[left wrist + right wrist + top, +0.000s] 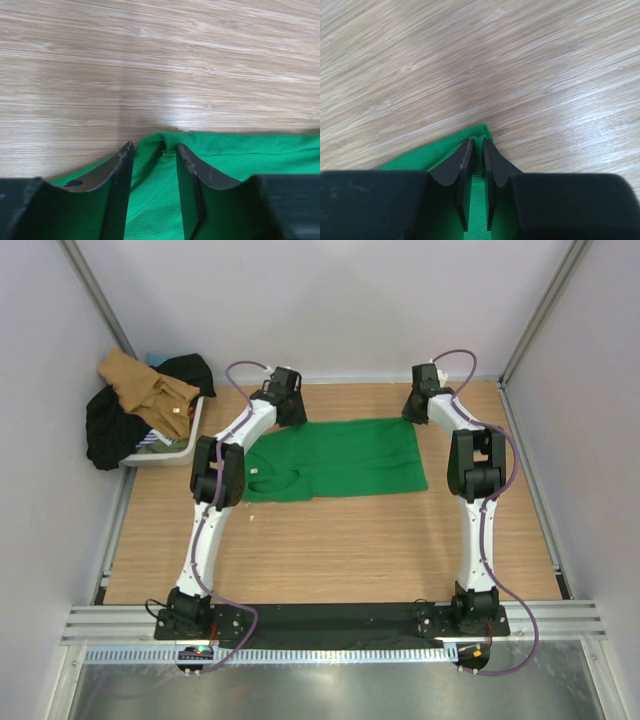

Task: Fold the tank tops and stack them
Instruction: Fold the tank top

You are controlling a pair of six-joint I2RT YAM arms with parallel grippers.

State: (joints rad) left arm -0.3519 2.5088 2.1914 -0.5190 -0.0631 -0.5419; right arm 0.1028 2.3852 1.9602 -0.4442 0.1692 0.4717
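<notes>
A: Where is the green tank top?

B: It lies spread crosswise on the wooden table, neckline toward the left. Both pincers work at its far edge.

A: How are they set?

B: The left gripper is half-closed on a puckered ridge of green cloth at the far left edge. The right gripper is nearly closed and pinches the far right corner.

A: What is around it?

B: A white bin sits at the table's far left, just beside the left forearm. The tan tank top is heaped on it, and black clothes spill over its left side.

A: Does anything crowd the cloth?

B: The left elbow hangs over its near left corner. The right elbow stands just beside its right edge.
</notes>
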